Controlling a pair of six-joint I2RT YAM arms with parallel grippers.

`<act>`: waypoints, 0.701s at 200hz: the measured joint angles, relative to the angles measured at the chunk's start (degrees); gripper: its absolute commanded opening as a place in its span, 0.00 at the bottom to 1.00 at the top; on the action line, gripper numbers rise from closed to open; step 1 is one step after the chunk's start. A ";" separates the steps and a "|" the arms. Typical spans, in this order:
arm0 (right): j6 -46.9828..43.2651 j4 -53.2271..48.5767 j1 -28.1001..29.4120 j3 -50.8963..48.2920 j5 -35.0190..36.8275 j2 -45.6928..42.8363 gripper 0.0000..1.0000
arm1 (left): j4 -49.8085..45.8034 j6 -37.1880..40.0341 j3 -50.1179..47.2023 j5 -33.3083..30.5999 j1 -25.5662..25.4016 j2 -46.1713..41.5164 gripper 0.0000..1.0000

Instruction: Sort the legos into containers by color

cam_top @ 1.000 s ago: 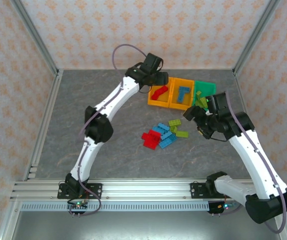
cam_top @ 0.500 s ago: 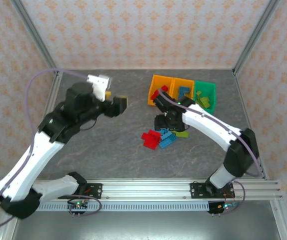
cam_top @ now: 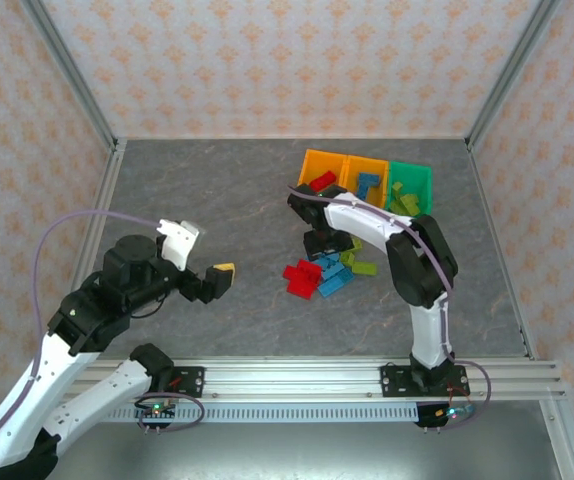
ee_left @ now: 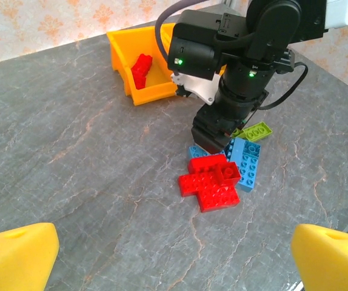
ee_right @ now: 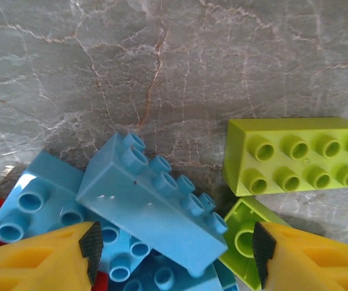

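the right gripper [ee_right: 174, 251] hangs low over the heap, its yellow foam pads [ee_right: 40, 260] parted astride a light blue studded plastic brick [ee_right: 156, 206], not closed on it. just beside lies a yellow-green studded brick [ee_right: 295, 154]. around them sits the loose pile of red, blue and green legos [cam_top: 325, 272] on the grey marbled table [cam_top: 227, 200]. behind, the joined plastic bins: a red brick [ee_left: 141, 65] in the left orange bin [ee_left: 120, 63], blue ones in the middle orange bin [cam_top: 352, 165], green ones in the green bin [cam_top: 417, 172]. well apart, the left gripper [ee_left: 174, 254] gapes wide, empty.
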 measured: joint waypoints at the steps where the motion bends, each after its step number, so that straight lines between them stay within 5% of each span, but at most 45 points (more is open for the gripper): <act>1: 0.02 0.02 0.02 0.02 -0.04 0.07 0.65 | 0.04 0.02 0.00 0.00 0.00 0.11 0.99; 51: -1.22 0.35 -1.07 1.73 -1.36 1.49 0.41 | 2.43 -1.14 -0.44 0.07 0.00 4.87 1.00; 140: -1.36 0.59 -3.37 5.14 -3.30 3.32 0.28 | 3.21 -1.25 -0.81 0.00 0.00 4.66 1.00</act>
